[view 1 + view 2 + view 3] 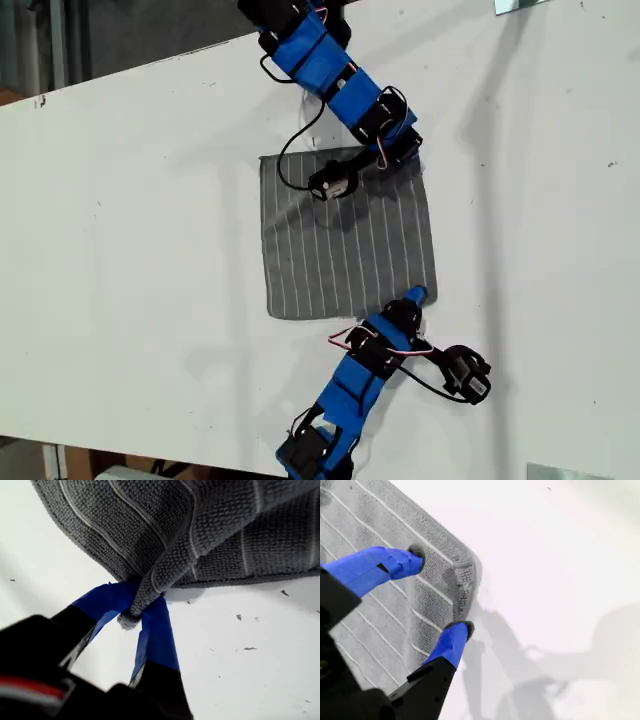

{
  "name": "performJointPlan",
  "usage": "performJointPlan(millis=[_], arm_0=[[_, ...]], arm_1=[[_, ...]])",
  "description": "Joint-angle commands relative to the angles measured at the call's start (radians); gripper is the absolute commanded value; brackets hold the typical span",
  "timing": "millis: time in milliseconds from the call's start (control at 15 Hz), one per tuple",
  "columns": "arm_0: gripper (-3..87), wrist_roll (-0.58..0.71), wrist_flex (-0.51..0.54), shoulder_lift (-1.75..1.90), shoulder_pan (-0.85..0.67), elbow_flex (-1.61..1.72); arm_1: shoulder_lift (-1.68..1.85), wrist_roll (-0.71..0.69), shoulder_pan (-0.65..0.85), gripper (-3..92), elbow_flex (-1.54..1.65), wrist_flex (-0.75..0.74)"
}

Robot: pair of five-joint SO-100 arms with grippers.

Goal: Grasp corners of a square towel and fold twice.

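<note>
Grey pinstriped towel (345,235) lies flat near the middle of the white table (130,250), one layer, stripes running between the two arms.

My first gripper (136,611) is clamped tight on a towel corner (131,616): the cloth is bunched into a small wad between the blue fingertips (159,622), and fabric rises from the wad, lifted just off the table at that spot. A thin shadow shows under the towel's edge there.

My second gripper (442,592) is spread wide over another corner (464,575), one fingertip (415,557) down on the towel inside the hem, the other (460,629) at the towel's edge where cloth meets table. Nothing is pinched between them; that corner looks slightly puckered, though the view is washed out.

In the exterior view one arm reaches the towel's corner nearest the bottom edge at that view's right (428,292), the other arm sits over the far corner on the same side. Which arm is which is my best guess only, so I leave it.

Small dark specks dot the table beside the pinched corner.
</note>
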Motion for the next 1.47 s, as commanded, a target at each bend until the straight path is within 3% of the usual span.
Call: performJointPlan(millis=[0, 133, 467, 800, 867, 1000, 1267, 1400], arm_0=[[25.6, -0.067, -0.018, 0.061, 0.046, -0.049], [25.6, -0.095, -0.034, 0.032, 0.057, -0.031], [25.7, -0.029, -0.14, -0.098, -0.009, -0.031], [25.1, 0.04, -0.075, -0.08, -0.08, -0.029], [23.8, 0.055, -0.075, -0.08, -0.092, -0.029], [-0.3, 0.058, -0.078, -0.089, -0.109, -0.015], [-0.3, 0.0, -0.035, -0.072, -0.081, -0.037], [-0.3, -0.034, 0.038, -0.003, -0.051, -0.043]], arm_1=[[0.003, -0.005, 0.018, -0.1, -0.035, 0.006], [0.005, -0.005, 0.017, -0.1, -0.043, 0.011], [0.006, -0.005, 0.006, -0.1, -0.078, 0.052], [0.003, -0.005, 0.005, -0.1, -0.081, 0.052], [0.003, -0.003, 0.003, -0.1, -0.083, 0.052], [0.003, -0.005, 0.0, -0.1, -0.097, 0.063], [-0.005, -0.003, -0.006, -0.1, -0.13, 0.084], [-0.074, -0.041, -0.02, -0.1, -0.316, 0.236]])
